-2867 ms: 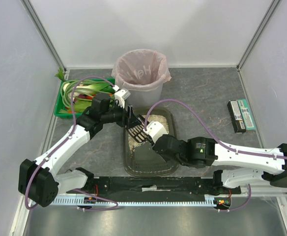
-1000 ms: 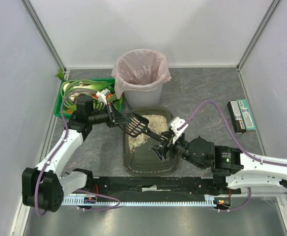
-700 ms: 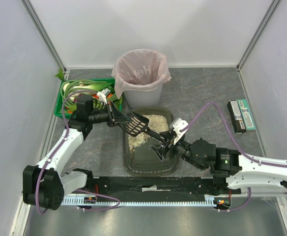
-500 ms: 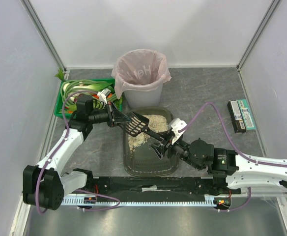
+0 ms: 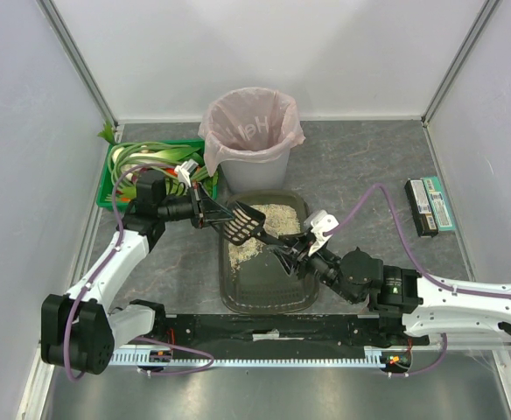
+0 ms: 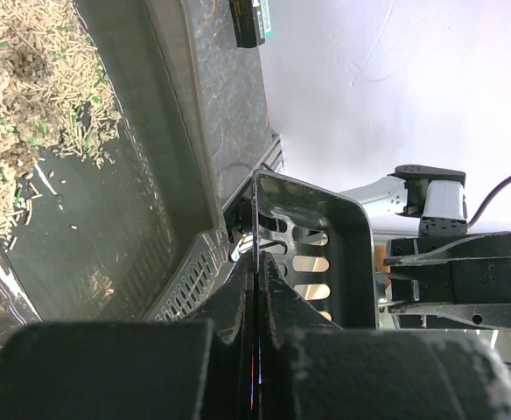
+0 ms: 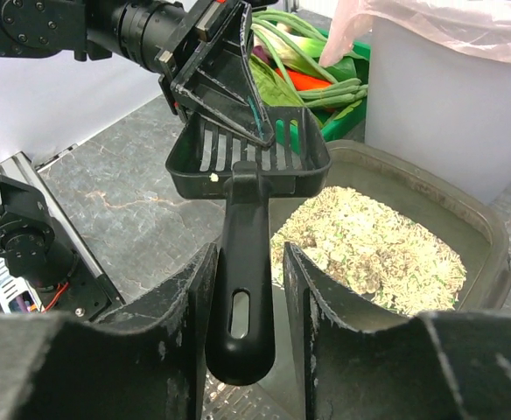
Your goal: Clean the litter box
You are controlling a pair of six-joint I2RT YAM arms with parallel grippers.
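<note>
Left gripper (image 5: 205, 211): jaws pinched tight on the rim of a black slotted plastic scoop (image 7: 248, 156), which was raised above the far-left part of a large shallow dark olive-grey plastic litter box (image 5: 238, 296).
Right gripper (image 7: 248, 262): fingers narrow, flanking the scoop's handle; a firm clamp could not be told.
Beige granular litter (image 5: 271, 226): heaped at the box's far end.
Grey bin with pink bag (image 5: 254, 157): just beyond the box.
</note>
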